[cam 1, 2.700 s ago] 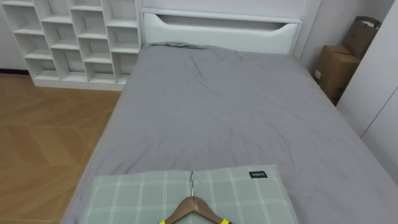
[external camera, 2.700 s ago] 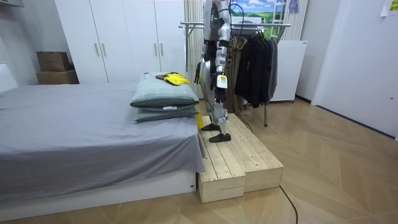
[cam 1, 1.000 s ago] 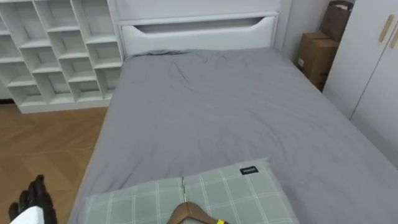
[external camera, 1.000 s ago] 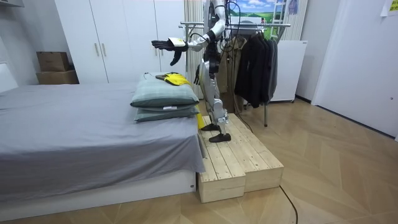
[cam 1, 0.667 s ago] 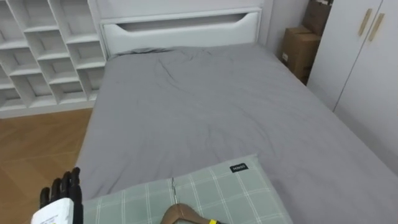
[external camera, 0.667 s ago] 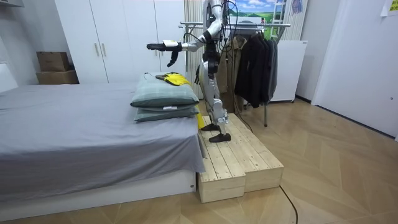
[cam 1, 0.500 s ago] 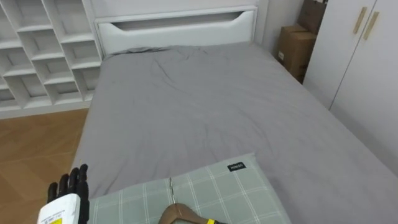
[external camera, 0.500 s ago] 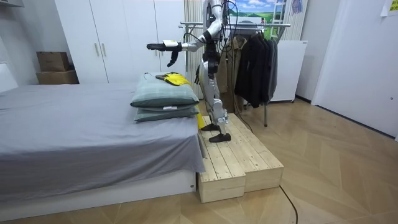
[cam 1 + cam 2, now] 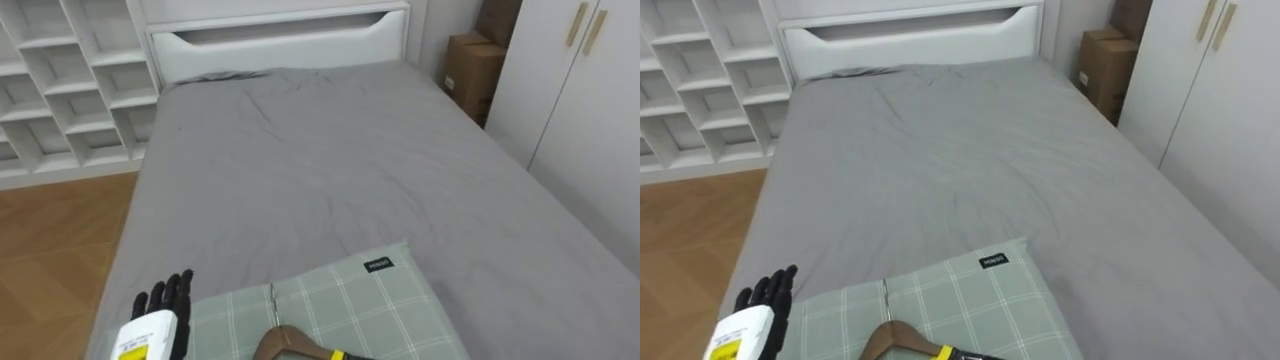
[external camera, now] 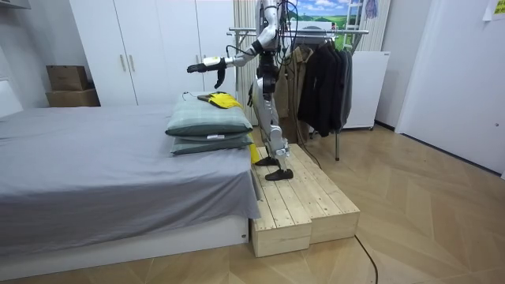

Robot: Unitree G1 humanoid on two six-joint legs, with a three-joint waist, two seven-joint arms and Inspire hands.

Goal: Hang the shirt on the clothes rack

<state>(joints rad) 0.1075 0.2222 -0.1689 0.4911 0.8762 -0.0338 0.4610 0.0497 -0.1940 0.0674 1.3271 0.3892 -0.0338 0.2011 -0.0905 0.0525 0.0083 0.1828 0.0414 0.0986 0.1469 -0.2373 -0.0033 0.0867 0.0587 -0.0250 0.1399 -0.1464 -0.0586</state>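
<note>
Reading my left hand (image 9: 153,320) first: its dark fingers (image 9: 172,288) are straight and slightly spread, holding nothing, raised in the air beside the left edge of the green plaid pillow (image 9: 350,300). On that pillow lies the wooden hanger (image 9: 288,342) carrying the yellow garment (image 10: 224,99). I judge the cloth light and floppy and the hanger stiff, so I'd take the hanger's neck under the hook, not the fabric. 2 pillows are stacked on the grey bed (image 9: 330,170); the clothes rack (image 10: 316,32) stands behind the robot.
</note>
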